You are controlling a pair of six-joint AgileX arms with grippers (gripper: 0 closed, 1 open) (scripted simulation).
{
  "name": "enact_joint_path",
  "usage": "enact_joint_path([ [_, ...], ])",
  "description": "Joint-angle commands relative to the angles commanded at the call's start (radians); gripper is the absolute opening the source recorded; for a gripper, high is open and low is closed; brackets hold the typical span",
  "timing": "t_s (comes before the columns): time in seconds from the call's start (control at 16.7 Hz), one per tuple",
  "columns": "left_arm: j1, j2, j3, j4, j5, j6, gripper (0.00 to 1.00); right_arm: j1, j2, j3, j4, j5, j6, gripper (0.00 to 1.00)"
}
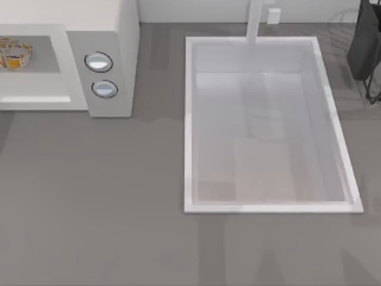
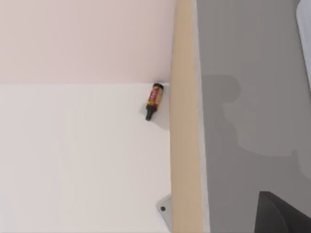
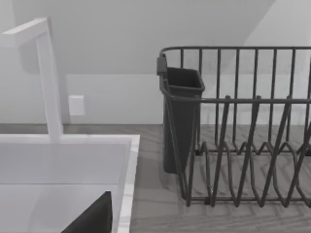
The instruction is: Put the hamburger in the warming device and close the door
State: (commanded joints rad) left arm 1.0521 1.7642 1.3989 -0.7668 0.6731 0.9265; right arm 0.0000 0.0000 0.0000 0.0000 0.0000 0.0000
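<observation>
The hamburger (image 1: 13,52) lies inside the grey cavity of the warming device (image 1: 122,36) at the table's far left, well apart from the sink basin (image 1: 189,119). The left wrist camera looks down past a table edge at a small bottle (image 2: 153,100) on the floor, the right one at a dish rack (image 3: 233,126) and faucet (image 3: 48,82). Neither gripper's jaw state can be told.

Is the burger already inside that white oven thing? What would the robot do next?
It looks so: the hamburger sits in the grey cavity of the warming device at the top view's left. Where the door stands I cannot tell. Probably the next small move is bringing the left arm toward the device's front to find the door and swing it shut.
</observation>
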Motion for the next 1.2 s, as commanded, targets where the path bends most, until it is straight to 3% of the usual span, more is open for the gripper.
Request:
enact_joint_path([
  [0.3, -0.003, 0.009, -0.031, 0.041, -0.001, -0.002, 0.00, 0.000, 0.000, 0.000, 0.000, 0.000, 0.000, 1.00],
  [0.78, 0.002, 0.114, -0.253, 0.368, 0.002, 0.005, 0.00, 0.000, 0.000, 0.000, 0.000, 0.000, 0.000, 1.00],
  [1.2, -0.009, 0.099, -0.281, 0.389, -0.003, -0.007, 0.00, 0.000, 0.000, 0.000, 0.000, 0.000, 0.000, 1.00],
])
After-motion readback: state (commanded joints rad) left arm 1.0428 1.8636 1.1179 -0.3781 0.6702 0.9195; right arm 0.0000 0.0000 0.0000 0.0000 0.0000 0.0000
